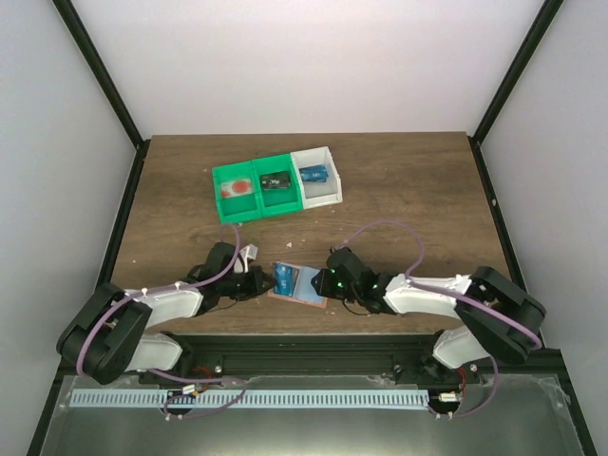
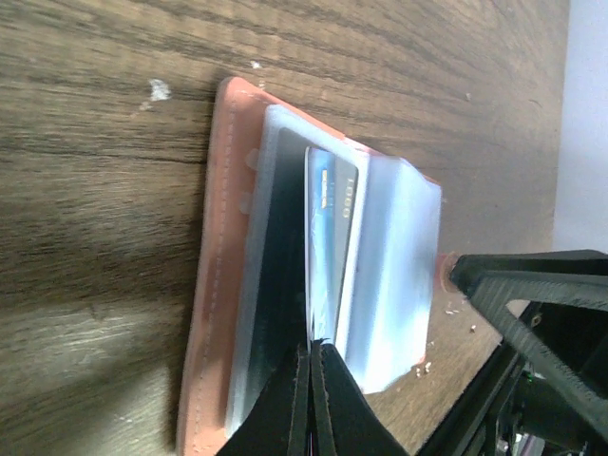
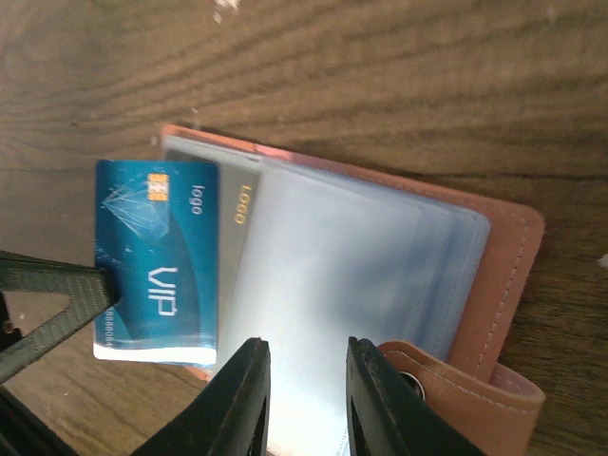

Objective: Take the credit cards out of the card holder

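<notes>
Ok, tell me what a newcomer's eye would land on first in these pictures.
First, the blue card, half out of the open salmon-pink card holder at the near edge of the table and pinched by the left claw. The right claw is poised over the holder's pale inner face, jaws apart, beside its tab. Farther back, green and white bins stand mid-table.

— What sort of place?
— A robotics lab test cell; blank white panels [image 1: 313, 57] in black frame struts [image 1: 100, 68] wall in a wood-grain table [image 1: 408, 190]; two cabled arms [image 1: 176, 304] bolted at its edge.
</notes>
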You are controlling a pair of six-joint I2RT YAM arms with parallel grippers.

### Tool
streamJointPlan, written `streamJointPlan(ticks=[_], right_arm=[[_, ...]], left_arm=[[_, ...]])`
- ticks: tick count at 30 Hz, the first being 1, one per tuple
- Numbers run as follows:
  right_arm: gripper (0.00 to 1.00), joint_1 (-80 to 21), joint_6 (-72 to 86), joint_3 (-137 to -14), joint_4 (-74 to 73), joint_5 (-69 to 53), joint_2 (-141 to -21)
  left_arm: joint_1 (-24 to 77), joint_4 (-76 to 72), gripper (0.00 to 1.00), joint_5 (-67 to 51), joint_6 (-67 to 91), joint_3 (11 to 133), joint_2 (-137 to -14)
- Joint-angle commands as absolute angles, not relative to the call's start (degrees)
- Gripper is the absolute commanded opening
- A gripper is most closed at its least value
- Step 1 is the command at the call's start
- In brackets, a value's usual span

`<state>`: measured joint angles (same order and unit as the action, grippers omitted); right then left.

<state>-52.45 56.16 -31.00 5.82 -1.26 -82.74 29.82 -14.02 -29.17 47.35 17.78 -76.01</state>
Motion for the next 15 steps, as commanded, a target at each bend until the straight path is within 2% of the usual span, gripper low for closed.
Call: streamJointPlan(ticks=[1, 6, 11, 15], right_arm=[[0.26, -52.1, 54.7, -31.9, 1.5, 2.2, -76.2], [0.28, -51.9, 52.9, -31.5, 3.2, -1.2, -72.2], [0.46, -51.8, 55.2, -25.7, 14.3, -6.2, -64.7], [0.55, -51.6, 60.0, -22.0, 21.1, -7.1, -59.7]], left_arm=[[29.7, -12.4, 0.00, -29.3, 48.1, 17.1, -73.1], [29.7, -9.5, 0.00, -27.9, 48.9, 18.8, -67.2], [29.7, -9.6, 0.00, -28.3, 51.0, 19.0, -62.1], [29.6, -10.6, 0.00, -30.4, 53.5, 19.2, -57.1]])
